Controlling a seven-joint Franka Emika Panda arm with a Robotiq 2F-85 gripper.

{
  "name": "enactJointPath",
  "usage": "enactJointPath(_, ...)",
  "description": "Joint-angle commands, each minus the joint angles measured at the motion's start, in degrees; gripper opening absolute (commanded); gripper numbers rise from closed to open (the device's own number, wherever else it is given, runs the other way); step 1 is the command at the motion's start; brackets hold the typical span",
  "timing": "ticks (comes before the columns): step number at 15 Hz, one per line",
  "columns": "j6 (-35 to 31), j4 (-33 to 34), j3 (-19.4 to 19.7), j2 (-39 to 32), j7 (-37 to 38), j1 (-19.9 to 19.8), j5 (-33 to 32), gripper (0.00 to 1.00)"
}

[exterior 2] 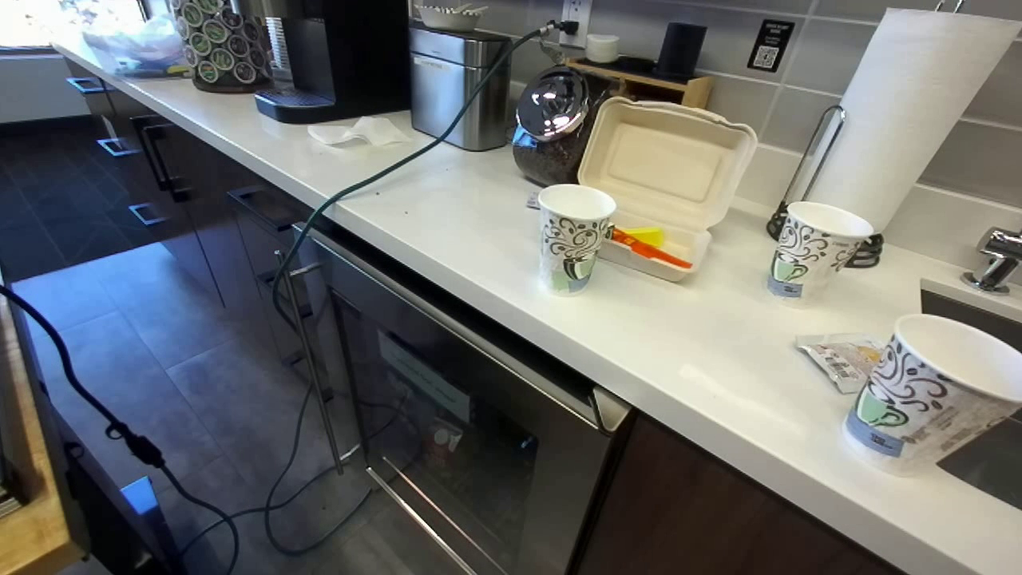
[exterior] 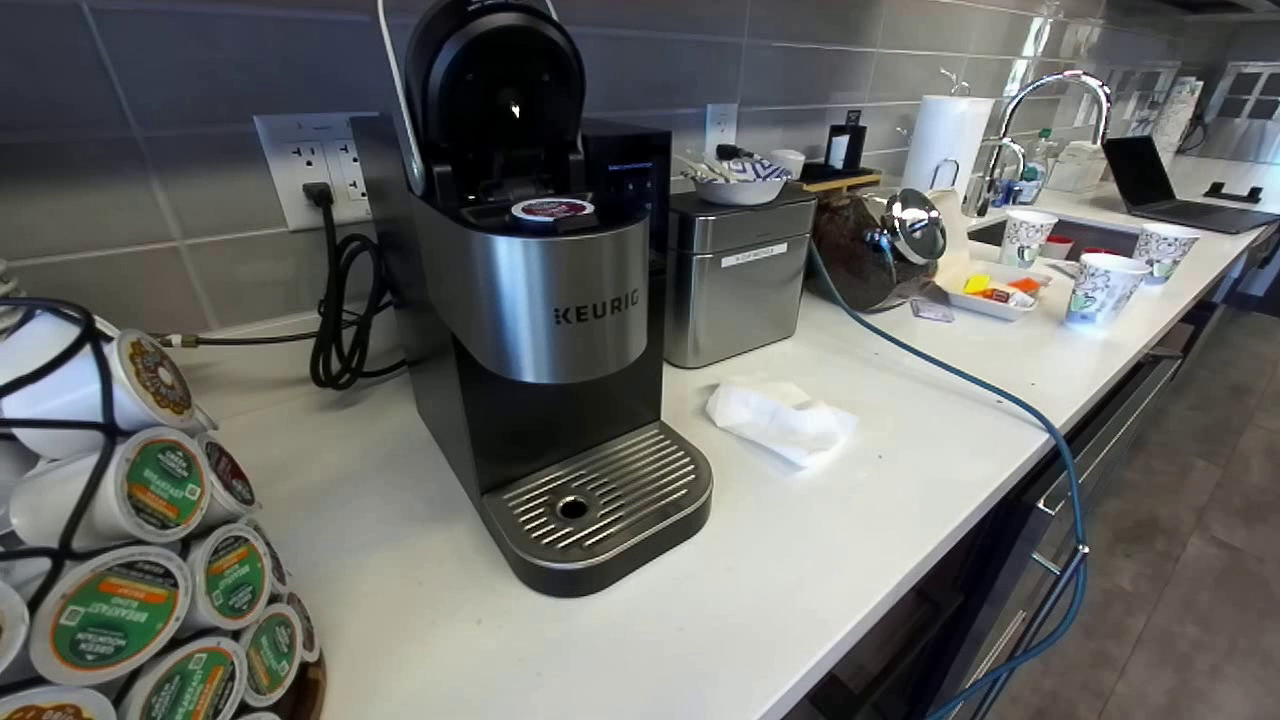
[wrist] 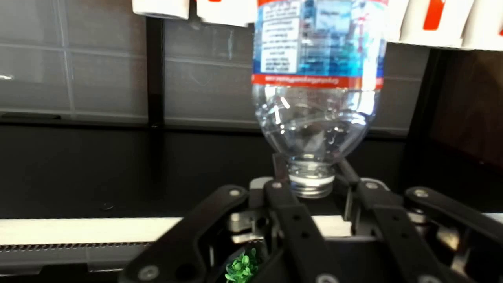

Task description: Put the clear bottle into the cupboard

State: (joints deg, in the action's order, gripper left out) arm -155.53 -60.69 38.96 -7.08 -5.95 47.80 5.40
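From the left of the wrist view, a grey tiled wall (wrist: 106, 78) rose behind a flat black surface (wrist: 78, 169), with a black post (wrist: 155, 70) at ten o'clock. White objects with red marks (wrist: 226, 11) ran along the top edge from eleven to two o'clock, cut off there. A small green plant (wrist: 241, 267) showed at six o'clock, partly hidden by the gripper (wrist: 311, 169). Its two fingers pinched the neck of the clear bottle (wrist: 318, 118), one on either side. There the threaded neck pointed to six o'clock and the blue, red-edged label lay toward twelve, the far end out of frame. A brown panel (wrist: 471, 106) stood at three o'clock.

In an exterior view, coffee pods (exterior: 165, 485) sat in a wire holder (exterior: 107, 427) at eight o'clock. Next came a coffee machine (exterior: 570, 290) at ten, lid raised, a metal bin (exterior: 740, 290) at two, a crumpled napkin (exterior: 780, 418) at four, patterned paper cups (exterior: 1105, 290) at three and a laptop (exterior: 1170, 190) at two.

In an exterior view, a glass-fronted appliance (exterior 2: 463, 431) stood at seven o'clock under the white counter (exterior 2: 479, 231), while an open takeaway box (exterior 2: 667, 160) and, farther right, a paper towel roll (exterior 2: 902, 120) were both toward two o'clock
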Motion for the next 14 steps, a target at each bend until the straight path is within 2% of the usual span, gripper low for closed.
enactJointPath(1,-0.1,1.54,-2.52,-1.38,0.64,-3.29,0.0,0.31)
enactJointPath(2,-0.15,2.62,-4.07,-2.46,1.11,-5.63,0.0,0.08)
enactJointPath(8,-0.55,12.62,-2.95,-9.23,7.09,-9.43,2.21,0.08)
enactJointPath(14,1.22,23.03,1.26,-17.78,12.38,-14.3,-0.1,0.08)
